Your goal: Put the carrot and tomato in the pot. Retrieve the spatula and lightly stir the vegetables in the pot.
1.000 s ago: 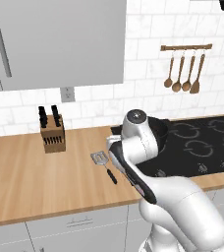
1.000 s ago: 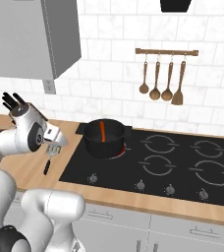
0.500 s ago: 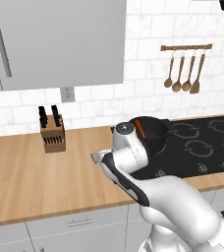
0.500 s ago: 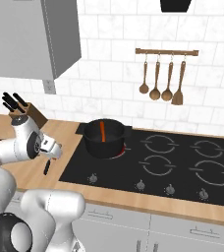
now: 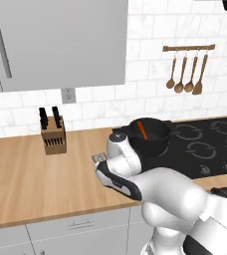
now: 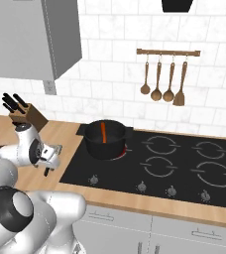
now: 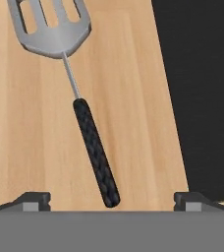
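The spatula lies flat on the wooden counter, its slotted silver head (image 7: 50, 24) away from me and its black handle (image 7: 95, 152) running back toward my hand. My gripper (image 7: 111, 202) hovers open just over the near end of the handle, one fingertip (image 7: 33, 201) on each side, not touching it. In the left base view the spatula head (image 5: 99, 158) peeks out beside my wrist. The black pot (image 6: 104, 140) stands on the cooktop's left rear burner with the carrot (image 6: 103, 132) leaning inside it. The tomato is hidden from view.
The black cooktop (image 7: 202, 98) edge runs close along one side of the spatula. A knife block (image 5: 52, 133) stands at the back of the counter, left of the pot. Wooden spoons (image 6: 164, 82) hang on a wall rail above the cooktop.
The arm has swung down and lowered the hand from above the counter to just over the spatula handle. The gripper stays open. Pot, carrot and spatula have not moved.
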{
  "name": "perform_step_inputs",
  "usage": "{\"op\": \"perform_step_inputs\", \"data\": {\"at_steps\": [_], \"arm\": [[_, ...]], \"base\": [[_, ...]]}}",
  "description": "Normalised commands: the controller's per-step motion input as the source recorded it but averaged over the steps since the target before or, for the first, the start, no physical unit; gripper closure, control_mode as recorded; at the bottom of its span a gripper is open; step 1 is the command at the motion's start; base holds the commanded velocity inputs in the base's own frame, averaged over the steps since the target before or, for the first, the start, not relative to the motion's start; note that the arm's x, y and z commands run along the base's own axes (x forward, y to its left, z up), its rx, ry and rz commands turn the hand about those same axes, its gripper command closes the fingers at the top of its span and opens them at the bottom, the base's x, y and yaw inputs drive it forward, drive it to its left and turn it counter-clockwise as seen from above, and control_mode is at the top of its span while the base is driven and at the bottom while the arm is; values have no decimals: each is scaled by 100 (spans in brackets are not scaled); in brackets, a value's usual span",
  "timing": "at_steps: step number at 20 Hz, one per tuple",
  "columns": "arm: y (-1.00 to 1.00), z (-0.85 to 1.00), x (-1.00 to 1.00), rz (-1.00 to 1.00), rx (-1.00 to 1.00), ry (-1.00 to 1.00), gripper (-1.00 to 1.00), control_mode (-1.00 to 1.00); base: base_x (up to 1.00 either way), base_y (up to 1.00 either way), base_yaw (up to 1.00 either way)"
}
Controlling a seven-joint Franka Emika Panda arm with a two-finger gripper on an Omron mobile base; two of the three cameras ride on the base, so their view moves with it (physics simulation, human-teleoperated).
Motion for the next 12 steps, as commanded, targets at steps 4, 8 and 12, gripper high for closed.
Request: {"op": "perform_step_inputs", "data": {"at_steps": [4,8,12], "arm": [[6,-34,0,0,0,4,-100,-100],[0,-35,0,0,0,1,-100,-100],[0,-39,0,0,0,3,-100,-100]], "base": [[0,0,0],[0,0,0],[0,0,0]]}}
